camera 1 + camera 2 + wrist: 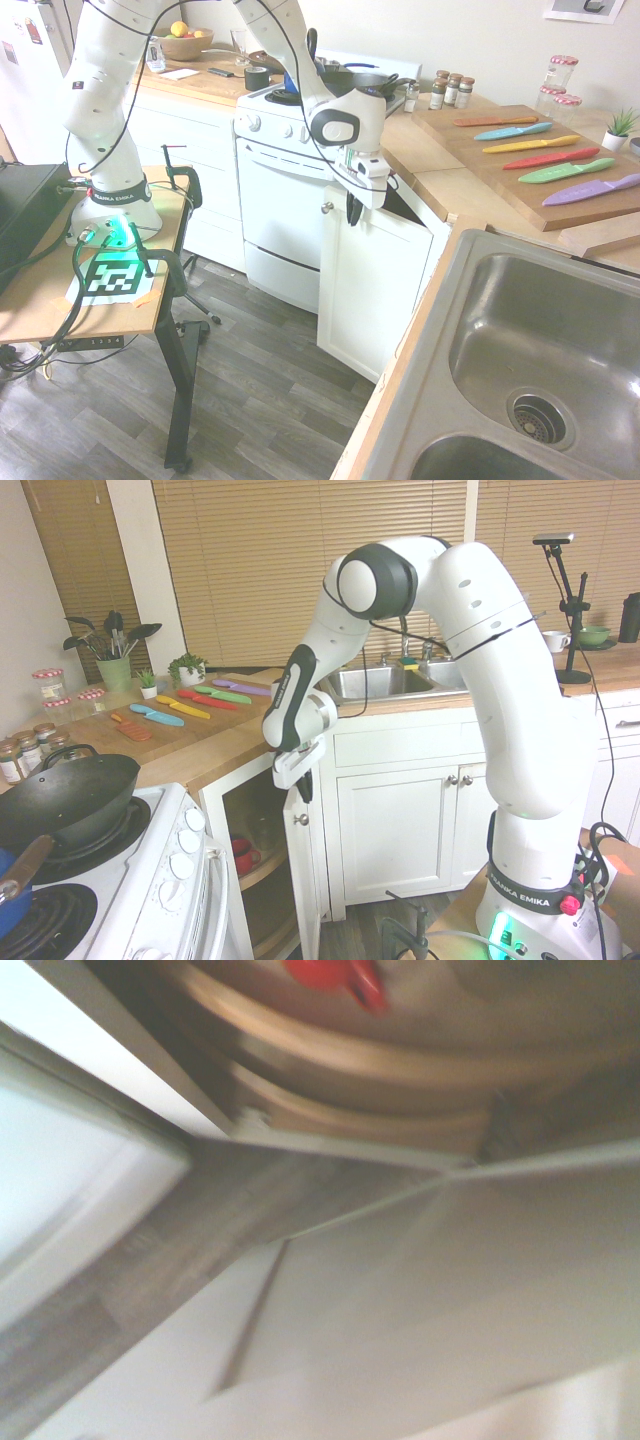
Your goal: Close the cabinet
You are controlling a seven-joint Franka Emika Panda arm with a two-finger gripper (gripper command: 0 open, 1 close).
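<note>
1. The cabinet (375,290) is found just beside the white stove (285,215), under the wooden countertop (440,175) at the corner that runs toward the sink (540,350). Its one tall recessed-panel door carries a small round knob (326,208) near the top corner on the stove side.

2. The door is seen ajar, not shut: in the second exterior view the dark opening and round wooden shelves (262,872) are exposed, with a red object (243,855) lying on one. In the first exterior view only a narrow dark gap shows above the door's top edge, so the swing is judged partly closed, with the final stretch left.

3. The door's long axis stands vertical. Its panelled face is turned out toward the room and slightly toward the sink; the hinged edge appears to lie on the sink side, the free edge with the knob standing out from the frame.

4. The gripper (354,208) is placed at the door's upper free corner, close to the knob, pointing downward. The dark fingers appear close together and nothing is seen held; whether they touch the door cannot be told.

5. In the blurred wrist view, the door's white top edge (400,1290), grey floor (150,1270) and the shelves are made out.

6. Coloured knives (560,155) lie on a cutting board (530,195), well apart from the work.
</note>
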